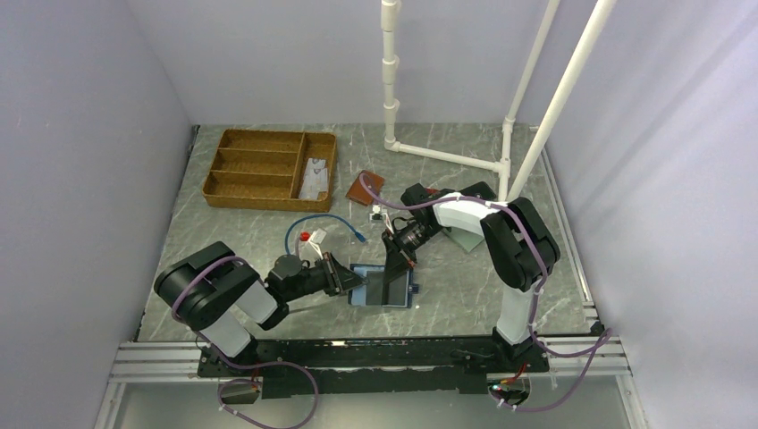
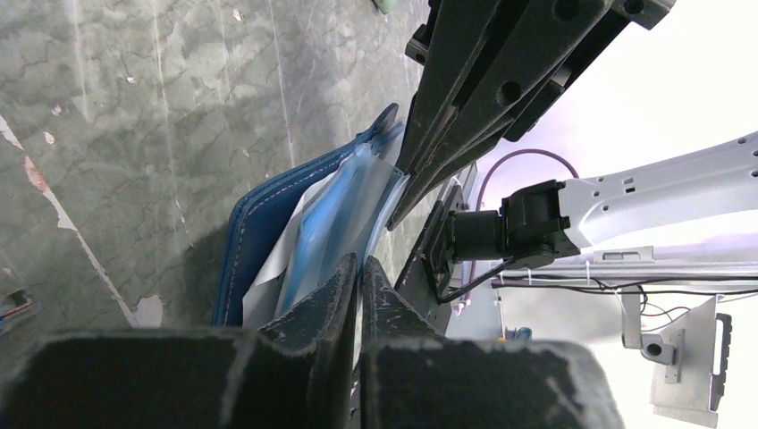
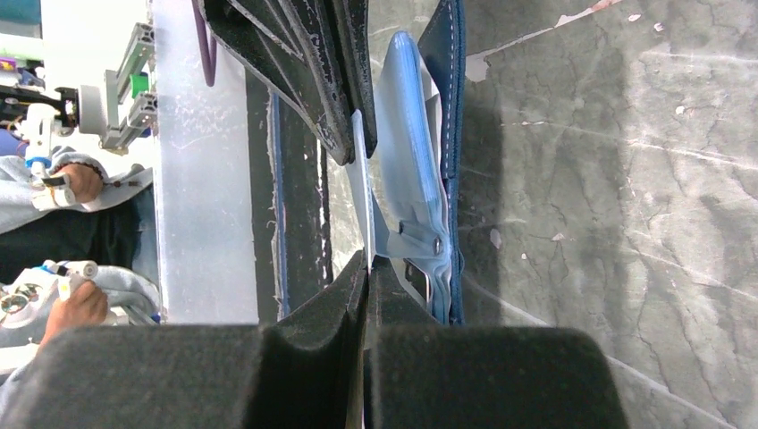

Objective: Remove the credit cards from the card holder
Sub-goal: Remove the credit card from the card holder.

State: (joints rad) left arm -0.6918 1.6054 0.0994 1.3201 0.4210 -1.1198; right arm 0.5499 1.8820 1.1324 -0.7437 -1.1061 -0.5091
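The navy card holder (image 1: 395, 293) lies open on the table between the arms. Its navy cover (image 2: 259, 213) and glossy blue inside (image 2: 335, 214) show edge-on in the left wrist view, with a pale credit card (image 2: 266, 270) poking out. My left gripper (image 1: 350, 282) is shut at the holder's left edge (image 2: 360, 265). My right gripper (image 1: 400, 260) reaches down from the far side. It is shut (image 3: 366, 264) on the edge of a thin pale card (image 3: 360, 183) beside the blue lining (image 3: 407, 134) and navy cover (image 3: 451, 107).
A brown divided basket (image 1: 234, 183) stands at the back left with pale flat items (image 1: 313, 179) in its right compartment. A tan-brown wallet (image 1: 366, 186), a blue cable (image 1: 326, 219) and white pipes (image 1: 447, 154) lie behind the holder.
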